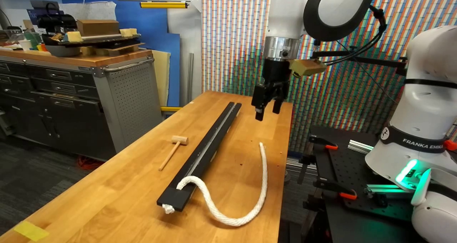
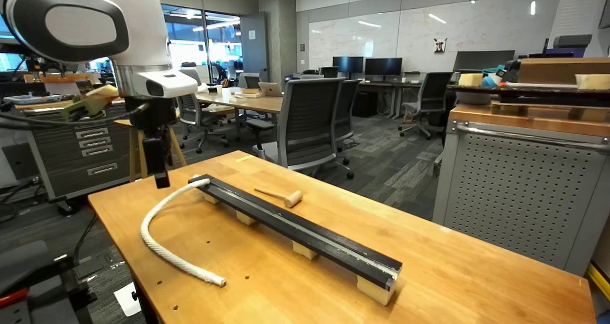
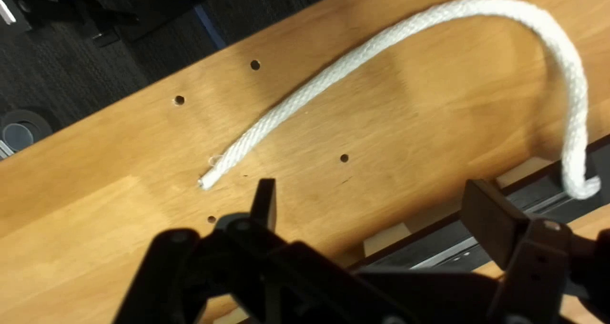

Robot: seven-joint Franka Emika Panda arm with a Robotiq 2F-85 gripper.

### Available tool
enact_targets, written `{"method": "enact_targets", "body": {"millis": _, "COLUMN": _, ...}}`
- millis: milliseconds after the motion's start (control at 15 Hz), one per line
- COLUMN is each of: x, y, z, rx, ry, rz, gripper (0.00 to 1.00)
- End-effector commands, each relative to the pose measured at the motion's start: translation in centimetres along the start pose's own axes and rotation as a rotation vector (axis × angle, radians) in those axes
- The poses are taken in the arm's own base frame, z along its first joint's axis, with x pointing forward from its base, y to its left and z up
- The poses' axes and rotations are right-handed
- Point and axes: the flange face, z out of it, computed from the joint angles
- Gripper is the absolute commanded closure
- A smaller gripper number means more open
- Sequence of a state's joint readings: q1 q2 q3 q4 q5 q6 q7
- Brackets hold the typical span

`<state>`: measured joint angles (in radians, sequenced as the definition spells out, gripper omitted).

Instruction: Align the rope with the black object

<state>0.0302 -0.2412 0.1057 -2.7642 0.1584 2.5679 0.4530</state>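
Note:
The thick white rope [image 1: 232, 221] lies in a wide curve on the wooden table, between the black bar and the robot-side edge. One end rests on the black bar's near end; the free end lies on the table. It shows likewise in an exterior view [image 2: 164, 253] and the wrist view [image 3: 333, 71]. The long black bar [image 1: 218, 131] [image 2: 305, 233] [image 3: 428, 242] is straight, with a pale strip along its top. A white tuft shows at its end; I cannot tell whether it is rope. My gripper [image 1: 267, 115] [image 2: 162, 181] [image 3: 371, 186] is open and empty, above the table, touching nothing.
Pale blocks [image 2: 305, 250] hold the bar up off the table [image 1: 142, 186]. A small wooden mallet [image 1: 179, 140] [image 2: 293, 198] lies on the bar's far side from the robot. A grey tool cart [image 1: 130, 82] stands beyond the table. Yellow tape [image 1: 31, 231] marks a table corner.

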Motion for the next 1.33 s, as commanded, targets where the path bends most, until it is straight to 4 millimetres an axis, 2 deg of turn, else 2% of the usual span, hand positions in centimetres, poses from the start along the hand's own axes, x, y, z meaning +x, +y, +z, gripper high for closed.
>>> {"method": "enact_targets", "body": {"millis": 0, "x": 1.6, "y": 1.2, "z": 2.7, "rx": -0.035, "ry": 0.064, "rz": 0.172, "gripper": 0.00}}
{"method": "enact_targets", "body": {"millis": 467, "x": 2.5, "y": 3.9, "z": 8.1, "rx": -0.053, "ry": 0.056, "rz": 0.340, "gripper": 0.00}}
{"method": "enact_targets", "body": {"millis": 800, "x": 3.4, "y": 6.3, "z": 11.3, "rx": -0.049, "ry": 0.064, "rz": 0.496, "gripper": 0.00}}
{"method": "enact_targets", "body": {"millis": 1000, "x": 3.7, "y": 7.1, "z": 13.0, "rx": -0.054, "ry": 0.053, "rz": 0.561, "gripper": 0.00}}
{"method": "enact_targets", "body": {"millis": 1267, "x": 4.3, "y": 7.1, "z": 14.8, "rx": -0.055, "ry": 0.024, "rz": 0.629, "gripper": 0.00}}
